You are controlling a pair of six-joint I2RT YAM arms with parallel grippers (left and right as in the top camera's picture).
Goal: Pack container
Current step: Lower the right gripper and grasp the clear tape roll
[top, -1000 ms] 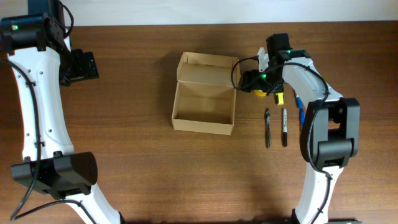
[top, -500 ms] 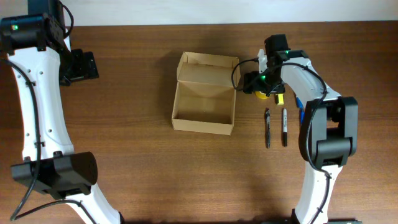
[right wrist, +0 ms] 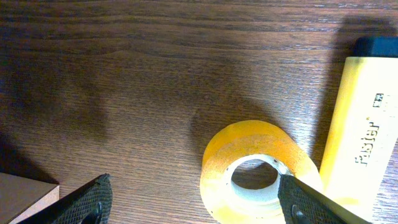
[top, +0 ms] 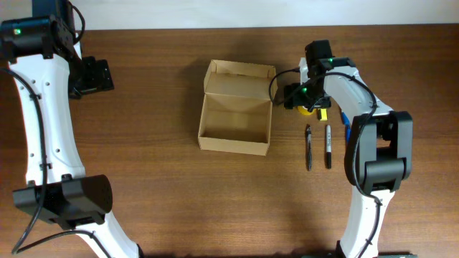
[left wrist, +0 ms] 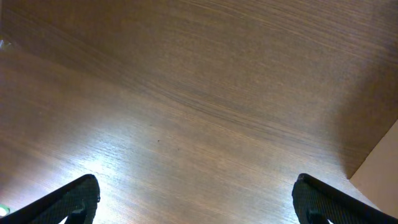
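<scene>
The right gripper (right wrist: 196, 202) is spread wide over the tape roll (right wrist: 249, 143), near the container's (top: 236, 107) right edge. The left gripper (left wrist: 196, 199) is held wide, well apart.

A dark brown wooden table (top: 143, 179) with fine, straight grain fills nearly the whole overhead view. Beyond the table's far edge runs a pale, plain strip (top: 215, 13); whether it is wall or floor cannot be told. On the table's left part a bright glare (left wrist: 118, 168) whitens the wood, with dimmer wood around it.
</scene>
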